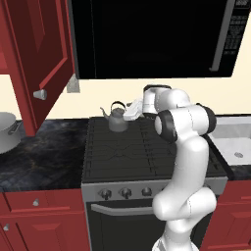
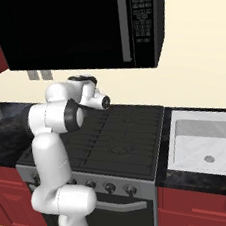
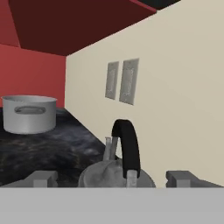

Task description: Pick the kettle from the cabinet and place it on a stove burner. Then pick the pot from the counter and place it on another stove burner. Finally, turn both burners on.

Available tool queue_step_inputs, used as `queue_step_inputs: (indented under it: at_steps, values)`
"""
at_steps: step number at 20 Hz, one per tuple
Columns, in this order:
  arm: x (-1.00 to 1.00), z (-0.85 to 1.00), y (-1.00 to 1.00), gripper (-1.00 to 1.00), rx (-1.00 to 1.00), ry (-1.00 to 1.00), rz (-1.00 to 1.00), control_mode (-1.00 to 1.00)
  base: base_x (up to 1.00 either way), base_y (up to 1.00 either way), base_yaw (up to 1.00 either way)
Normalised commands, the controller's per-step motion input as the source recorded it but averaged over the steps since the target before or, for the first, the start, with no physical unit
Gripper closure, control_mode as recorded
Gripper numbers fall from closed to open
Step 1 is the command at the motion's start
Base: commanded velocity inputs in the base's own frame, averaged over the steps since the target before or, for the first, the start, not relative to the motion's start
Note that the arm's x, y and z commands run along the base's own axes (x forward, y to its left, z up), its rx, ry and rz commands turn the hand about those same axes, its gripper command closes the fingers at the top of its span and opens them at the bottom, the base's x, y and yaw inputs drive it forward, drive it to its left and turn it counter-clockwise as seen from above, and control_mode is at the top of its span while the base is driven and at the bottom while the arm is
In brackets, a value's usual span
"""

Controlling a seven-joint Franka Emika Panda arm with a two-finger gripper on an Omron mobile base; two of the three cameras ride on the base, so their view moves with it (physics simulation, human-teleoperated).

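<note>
The small grey kettle (image 1: 117, 119) with its black arched handle stands upright on the back left burner of the black stove (image 1: 147, 157). My gripper (image 1: 131, 112) hovers just to its right at handle height. In the hand view the kettle (image 3: 117, 171) sits low between my fingertips (image 3: 42, 178), which stand wide apart and clear of it, so the gripper (image 3: 113, 179) is open. The wide silver pot (image 1: 7, 132) rests on the dark counter (image 1: 44, 157) left of the stove, and it shows as the pot (image 3: 29, 113) at the left of the hand view. The red cabinet door (image 1: 43, 59) hangs open.
A black microwave (image 1: 152, 37) hangs low over the stove. Silver knobs (image 1: 126, 192) line the stove front. A white sink (image 2: 207, 140) lies to the right of the cooktop. Two wall outlets (image 3: 122, 82) sit on the cream wall behind the kettle.
</note>
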Motion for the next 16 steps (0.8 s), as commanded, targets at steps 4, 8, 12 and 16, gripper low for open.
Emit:
queue_step_inputs:
  at_steps: [4,8,12,16]
  values:
    - [-0.27,0.3,0.0,-1.0,0.0,0.0,0.0,-1.0,0.0,0.0,0.0]
    - [-0.32,0.15,0.0,-1.0,0.0,0.0,0.0,-1.0,0.0,0.0,0.0]
    - [-0.42,0.21,-0.01,-1.0,0.0,-0.02,0.0,-1.0,0.0,0.0,0.0]
    - [-0.46,0.31,-0.01,-1.0,0.0,-0.03,0.0,-1.0,0.0,0.0,0.0]
